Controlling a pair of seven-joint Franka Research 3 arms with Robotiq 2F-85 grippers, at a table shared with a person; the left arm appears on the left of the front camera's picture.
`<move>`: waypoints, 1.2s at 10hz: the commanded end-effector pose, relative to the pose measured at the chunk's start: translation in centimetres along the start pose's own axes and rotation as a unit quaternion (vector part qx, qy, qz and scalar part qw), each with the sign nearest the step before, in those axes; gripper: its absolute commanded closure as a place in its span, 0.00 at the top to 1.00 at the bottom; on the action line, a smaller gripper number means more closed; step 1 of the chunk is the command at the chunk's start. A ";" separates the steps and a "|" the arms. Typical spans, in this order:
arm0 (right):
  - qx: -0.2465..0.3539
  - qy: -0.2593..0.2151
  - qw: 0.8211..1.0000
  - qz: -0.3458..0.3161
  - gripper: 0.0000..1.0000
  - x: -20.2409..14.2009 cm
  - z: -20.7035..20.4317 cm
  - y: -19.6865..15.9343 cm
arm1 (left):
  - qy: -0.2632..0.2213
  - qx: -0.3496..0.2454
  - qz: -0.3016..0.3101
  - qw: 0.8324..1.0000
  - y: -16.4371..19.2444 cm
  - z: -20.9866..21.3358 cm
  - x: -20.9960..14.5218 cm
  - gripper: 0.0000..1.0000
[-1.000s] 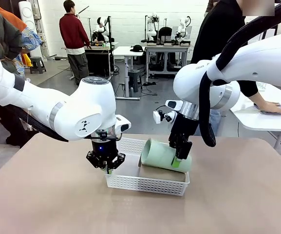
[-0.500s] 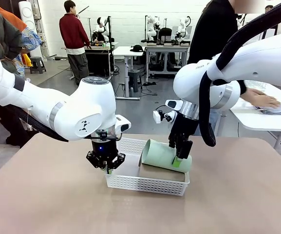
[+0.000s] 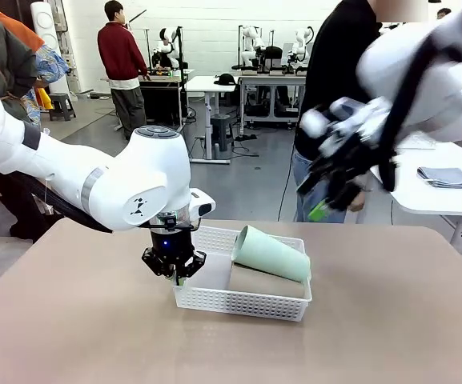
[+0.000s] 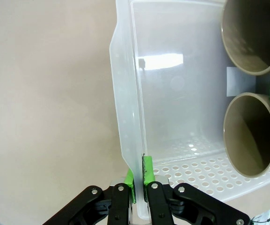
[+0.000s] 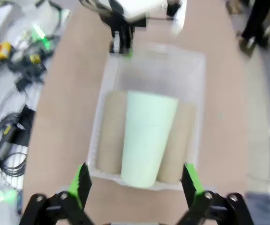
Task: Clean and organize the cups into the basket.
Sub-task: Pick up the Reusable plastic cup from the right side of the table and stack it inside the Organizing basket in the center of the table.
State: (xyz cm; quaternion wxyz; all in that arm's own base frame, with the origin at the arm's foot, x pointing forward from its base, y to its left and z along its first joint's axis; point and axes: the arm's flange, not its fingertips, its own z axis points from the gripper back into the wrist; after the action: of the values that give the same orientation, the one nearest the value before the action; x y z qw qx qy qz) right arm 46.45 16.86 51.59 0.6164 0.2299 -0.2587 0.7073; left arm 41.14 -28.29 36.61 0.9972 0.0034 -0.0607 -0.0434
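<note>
Table (image 3: 70,320), tan and broad, carries the white basket (image 3: 243,302) near its middle in the front view. The left arm (image 3: 94,184) reaches in from nine o'clock and bends down to the basket's end wall at that same side. The right arm (image 3: 423,88) is raised off the table toward two o'clock, blurred in the front view.

In the basket the mint green cup (image 3: 271,254) lies on its side on top of the two brown cups (image 3: 267,282), its open mouth toward nine o'clock. The right wrist view shows the green cup centred over the pair, one brown cup (image 5: 109,136) at its nine o'clock side and the other (image 5: 179,140) at its three o'clock side, all touching. In the left wrist view the two brown mouths sit toward three o'clock, one (image 4: 251,35) above the other (image 4: 249,133).

The left gripper (image 4: 139,176) is clamped on the basket's end wall, one green pad on each face of the thin plastic. The right gripper (image 5: 135,180) hangs above the basket with its jaws spread wide and nothing between them.
</note>
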 end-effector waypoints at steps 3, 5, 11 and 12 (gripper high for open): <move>-0.036 -0.221 0.975 0.002 1.00 -16.8 10.1 9.0 | -0.008 -0.003 -0.003 1.000 -0.1 0.3 0.0 0.00; -0.037 -0.247 0.966 -0.065 1.00 -23.6 10.9 11.7 | -0.008 -0.003 -0.003 1.000 -0.1 0.3 0.0 0.00; -0.044 -0.262 0.957 -0.119 1.00 -29.1 8.6 13.1 | -0.008 -0.003 -0.003 1.000 -0.1 0.3 0.0 0.00; -0.044 -0.262 0.957 -0.119 1.00 -29.1 8.6 13.1 | -0.008 -0.003 -0.003 1.000 -0.1 0.3 0.0 0.00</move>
State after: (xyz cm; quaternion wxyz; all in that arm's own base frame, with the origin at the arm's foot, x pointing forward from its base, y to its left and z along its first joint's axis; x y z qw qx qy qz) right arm 38.08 -11.46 38.43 0.6203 0.3999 -0.4127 0.5339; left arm 41.12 -28.30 36.59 0.9972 0.0035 -0.0605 -0.0436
